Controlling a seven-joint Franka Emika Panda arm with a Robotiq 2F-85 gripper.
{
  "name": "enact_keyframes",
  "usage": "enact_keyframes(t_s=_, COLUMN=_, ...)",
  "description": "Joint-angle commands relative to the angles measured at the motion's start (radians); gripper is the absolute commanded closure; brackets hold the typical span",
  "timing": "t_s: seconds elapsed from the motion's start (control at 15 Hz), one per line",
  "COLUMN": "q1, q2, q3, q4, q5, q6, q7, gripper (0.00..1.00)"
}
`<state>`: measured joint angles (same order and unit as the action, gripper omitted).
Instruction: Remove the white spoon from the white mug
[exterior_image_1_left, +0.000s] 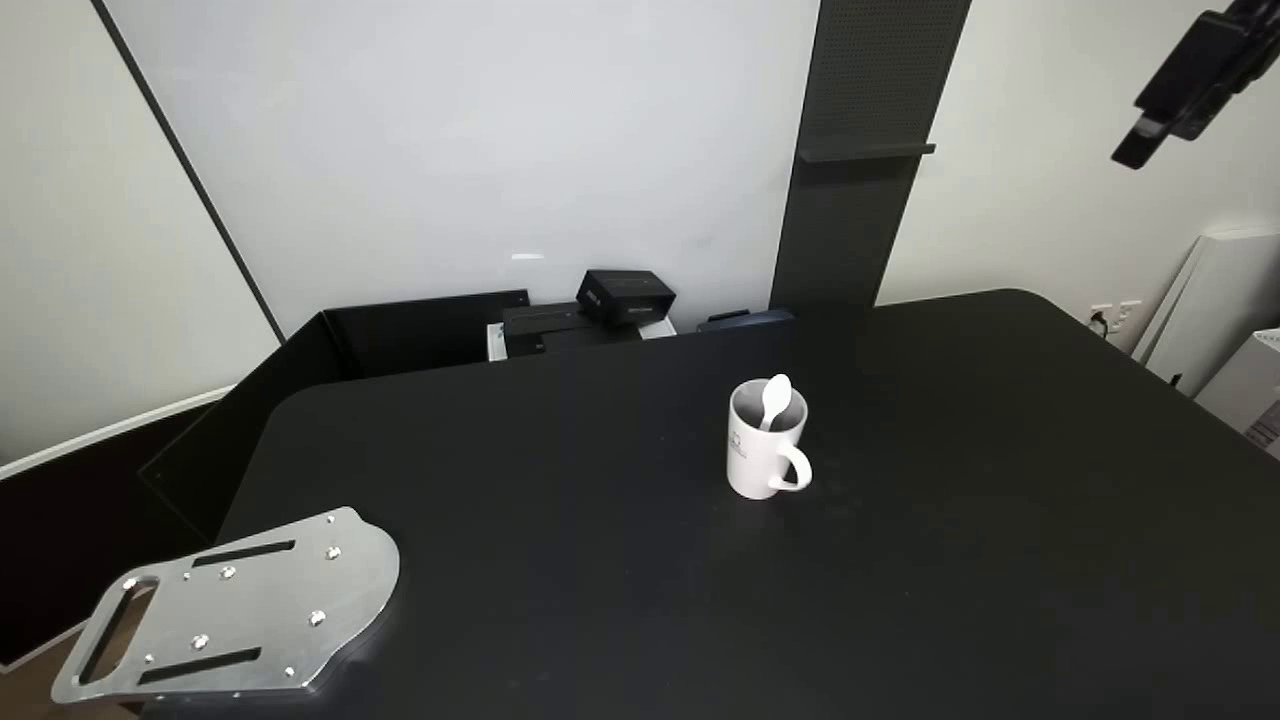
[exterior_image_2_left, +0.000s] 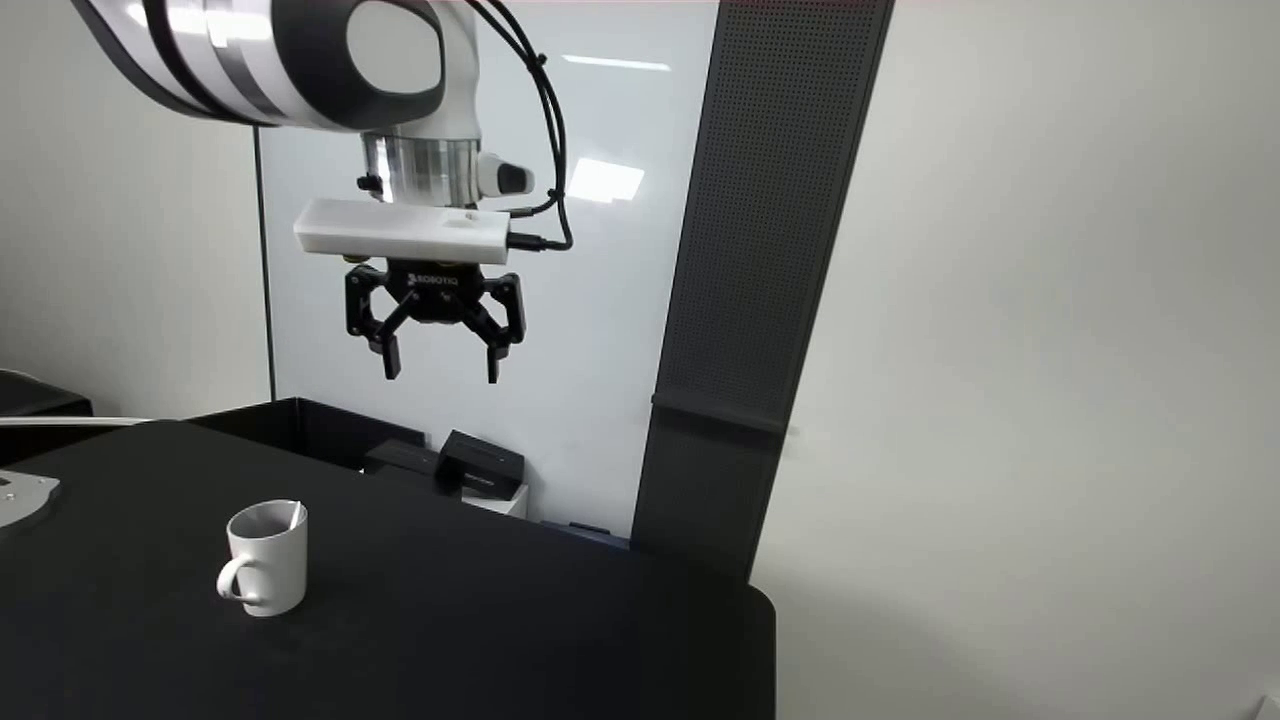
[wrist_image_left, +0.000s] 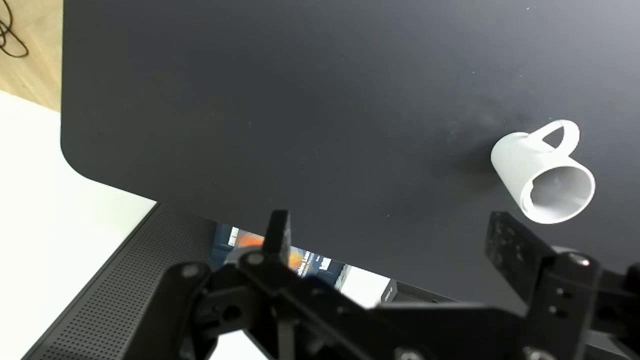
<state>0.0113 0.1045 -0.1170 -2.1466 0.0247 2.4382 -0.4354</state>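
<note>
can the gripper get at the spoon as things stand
Probably yes, after moving over and down: the gripper hangs open, higher than the mug, and the spoon leans bowl end up inside with nothing seen covering it. The mug's wall may leave little room.

Glossy white arm (exterior_image_2_left: 300, 72) in an exterior view, and look at those black and grey bands (exterior_image_2_left: 240, 70)! A dark oval collar (exterior_image_2_left: 312, 50) frames a white disc (exterior_image_2_left: 394, 47), then it's a shiny silver cuff (exterior_image_2_left: 430, 172) with a white, dark-tipped stub (exterior_image_2_left: 505, 177) beside it. Black cables (exterior_image_2_left: 543, 75), tied in places, run to a plug (exterior_image_2_left: 527, 241) on a white bar (exterior_image_2_left: 400, 230). Then the gripper (exterior_image_2_left: 441, 366): black, jointed links (exterior_image_2_left: 515, 310), "ROBOTIQ" in pale letters (exterior_image_2_left: 437, 281)! And the wrist view gives us silver screws (wrist_image_left: 580, 259) and a pale-specked finger pad (wrist_image_left: 515, 252).
</note>
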Motion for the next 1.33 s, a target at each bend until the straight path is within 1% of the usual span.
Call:
enact_keyframes(t_s=0.0, q1=-0.030, q2=0.126, q3=0.066, q4=0.146, q5=0.033, q6=-0.030, q7=-0.026, gripper=0.00)
enact_keyframes(t_s=0.27, q1=-0.041, q2=0.221, q3=0.138, q4=0.248, q5=0.064, q6=-0.060, q7=-0.062, gripper=0.00)
enact_keyframes(t_s=0.53, q1=-0.044, q2=0.310, q3=0.198, q4=0.348, q5=0.069, q6=-0.134, q7=-0.094, gripper=0.00)
enact_keyframes(t_s=0.73, q1=-0.034, q2=0.362, q3=0.226, q4=0.392, q5=0.043, q6=-0.158, q7=-0.108, gripper=0.00)
enact_keyframes(t_s=1.0, q1=-0.034, q2=0.417, q3=0.268, q4=0.439, q5=0.046, q6=-0.203, q7=-0.171, gripper=0.00)
enact_keyframes(t_s=1.27, q1=-0.025, q2=0.463, q3=0.286, q4=0.486, q5=0.042, q6=-0.252, q7=-0.206, gripper=0.00)
